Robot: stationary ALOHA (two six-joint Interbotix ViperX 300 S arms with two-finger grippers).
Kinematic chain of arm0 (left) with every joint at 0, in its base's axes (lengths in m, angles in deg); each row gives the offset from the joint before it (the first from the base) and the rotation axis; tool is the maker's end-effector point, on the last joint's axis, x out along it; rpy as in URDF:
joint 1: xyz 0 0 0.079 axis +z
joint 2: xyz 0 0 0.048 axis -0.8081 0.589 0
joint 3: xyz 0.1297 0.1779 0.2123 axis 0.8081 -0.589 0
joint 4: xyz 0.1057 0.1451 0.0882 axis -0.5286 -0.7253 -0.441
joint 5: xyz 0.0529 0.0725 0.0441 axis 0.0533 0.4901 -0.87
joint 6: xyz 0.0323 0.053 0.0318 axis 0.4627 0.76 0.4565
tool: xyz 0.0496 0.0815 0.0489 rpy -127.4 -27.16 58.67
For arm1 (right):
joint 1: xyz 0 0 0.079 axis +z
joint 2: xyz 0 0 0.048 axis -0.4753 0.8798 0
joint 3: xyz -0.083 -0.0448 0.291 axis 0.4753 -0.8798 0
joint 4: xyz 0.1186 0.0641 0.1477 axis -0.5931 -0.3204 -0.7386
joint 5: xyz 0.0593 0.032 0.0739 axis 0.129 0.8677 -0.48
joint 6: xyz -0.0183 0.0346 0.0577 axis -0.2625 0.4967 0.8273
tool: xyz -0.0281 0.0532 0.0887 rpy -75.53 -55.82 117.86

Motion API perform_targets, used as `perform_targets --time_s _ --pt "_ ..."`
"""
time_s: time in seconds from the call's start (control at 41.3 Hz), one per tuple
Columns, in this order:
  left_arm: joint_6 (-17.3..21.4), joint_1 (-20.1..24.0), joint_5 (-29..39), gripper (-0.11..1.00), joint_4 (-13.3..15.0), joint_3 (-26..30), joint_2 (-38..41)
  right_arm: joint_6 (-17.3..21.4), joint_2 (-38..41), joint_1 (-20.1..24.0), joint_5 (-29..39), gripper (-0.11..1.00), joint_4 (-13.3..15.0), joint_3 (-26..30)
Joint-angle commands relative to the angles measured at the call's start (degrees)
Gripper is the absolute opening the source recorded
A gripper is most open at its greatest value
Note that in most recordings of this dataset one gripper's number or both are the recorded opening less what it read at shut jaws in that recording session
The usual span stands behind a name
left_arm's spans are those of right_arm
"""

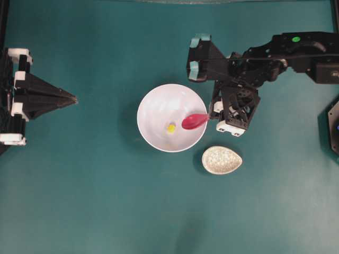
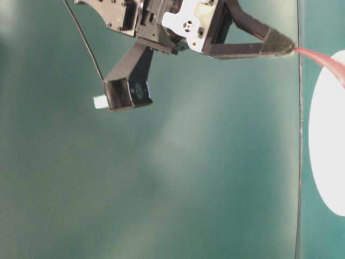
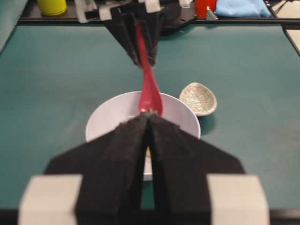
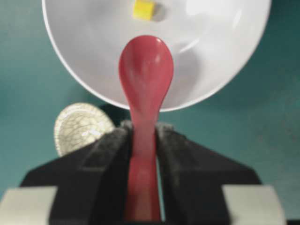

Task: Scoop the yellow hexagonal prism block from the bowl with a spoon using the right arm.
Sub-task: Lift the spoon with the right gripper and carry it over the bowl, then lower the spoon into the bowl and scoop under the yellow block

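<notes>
The white bowl point(image 1: 153, 108) stands mid-table with the small yellow hexagonal prism block point(image 1: 171, 127) lying on its floor. My right gripper point(image 1: 212, 115) is shut on the handle of the pink-red spoon point(image 1: 194, 121) at the bowl's right rim. The spoon's empty scoop point(image 4: 146, 70) hangs inside the bowl point(image 4: 215, 51), a short way from the block point(image 4: 143, 9), and does not touch it. In the wrist view the right gripper point(image 4: 143, 129) presses the handle from both sides. My left gripper point(image 1: 73, 99) rests far left, shut and empty, and the left gripper point(image 3: 149, 117) points at the bowl point(image 3: 101, 123).
A small speckled beige dish point(image 1: 222, 160) sits just right of and in front of the bowl. A black fixture point(image 1: 333, 127) stands at the right edge. Beyond the far table edge are a yellow cup point(image 3: 51, 5), a red object point(image 3: 205, 7) and a blue cloth point(image 3: 243, 7).
</notes>
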Motion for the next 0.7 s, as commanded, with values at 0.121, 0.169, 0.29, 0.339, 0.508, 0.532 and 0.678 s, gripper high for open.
perform_targets --time_s 0.121,0.169,0.29,0.339,0.508,0.532,0.678 --pt "0.1 0.2 -0.6 0.0 -0.1 1.0 0.4 1.1 1.1 0.2 1.5 0.24 0.1 4.1" --pt "0.1 0.2 -0.6 0.0 -0.1 1.1 0.4 1.1 1.4 0.3 1.5 0.24 0.1 4.6" --pt "0.1 0.2 -0.7 0.0 -0.1 1.0 0.4 1.4 1.8 0.3 1.7 0.24 0.1 5.0" --pt "0.1 0.2 -0.7 0.0 -0.1 1.1 0.4 1.4 2.0 0.4 1.7 0.24 0.1 5.1" --pt "0.1 0.2 -0.9 0.0 -0.1 1.1 0.4 1.4 2.8 0.6 1.7 0.24 0.1 5.2" --pt "0.1 0.2 -0.9 0.0 -0.1 1.1 0.4 1.4 2.9 0.7 1.7 0.24 0.1 5.2" --pt "0.1 0.2 -0.9 0.0 -0.1 1.1 0.4 1.3 3.9 1.1 1.7 0.24 0.1 5.4"
